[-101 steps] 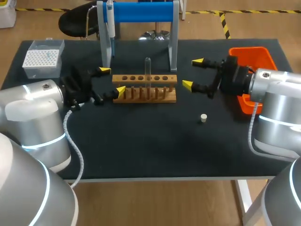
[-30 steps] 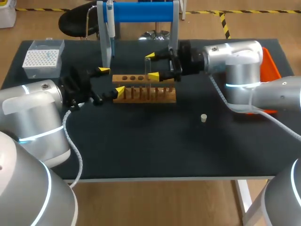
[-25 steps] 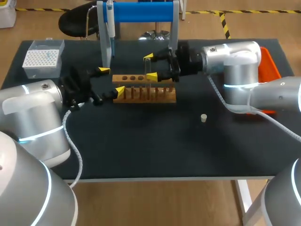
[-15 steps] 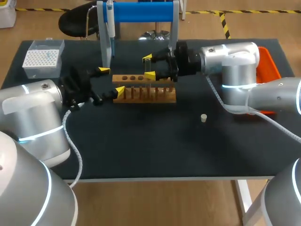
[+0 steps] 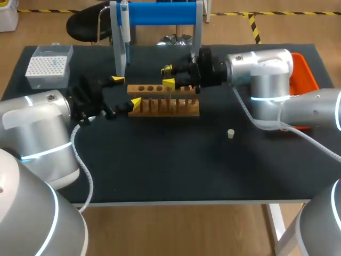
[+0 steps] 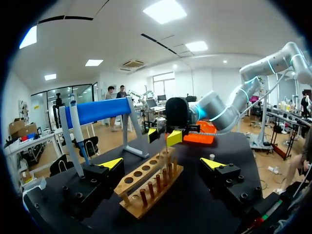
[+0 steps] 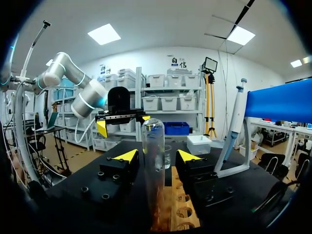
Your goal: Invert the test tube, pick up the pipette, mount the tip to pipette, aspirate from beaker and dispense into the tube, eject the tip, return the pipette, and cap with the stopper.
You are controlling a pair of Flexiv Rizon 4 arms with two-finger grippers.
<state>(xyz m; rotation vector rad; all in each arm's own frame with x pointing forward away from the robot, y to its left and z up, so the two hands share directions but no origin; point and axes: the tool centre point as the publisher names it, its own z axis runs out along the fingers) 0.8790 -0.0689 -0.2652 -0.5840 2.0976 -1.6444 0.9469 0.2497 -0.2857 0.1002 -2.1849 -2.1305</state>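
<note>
A clear test tube (image 7: 153, 146) stands mouth-down in the wooden rack (image 5: 165, 105). My right gripper (image 5: 168, 76) reaches in from the right and straddles the tube's upper part. In the right wrist view its fingers (image 7: 126, 156) sit close on either side of the tube, with a thin gap showing on each side. My left gripper (image 5: 125, 92) stays open at the rack's left end, and in its own view the rack (image 6: 146, 187) runs ahead between its fingertips. The pipette (image 5: 124, 32) hangs on the blue stand. A small white stopper (image 5: 230, 133) lies on the mat.
A tip box (image 5: 49, 65) sits at the back left corner. An orange bin (image 5: 301, 66) is at the right edge, partly behind my right arm. The blue stand's legs (image 5: 196, 56) rise just behind the rack.
My right gripper's fingers have drawn in toward the test tube and the gripper has moved well to the left, over the rack. The left arm has not moved.
</note>
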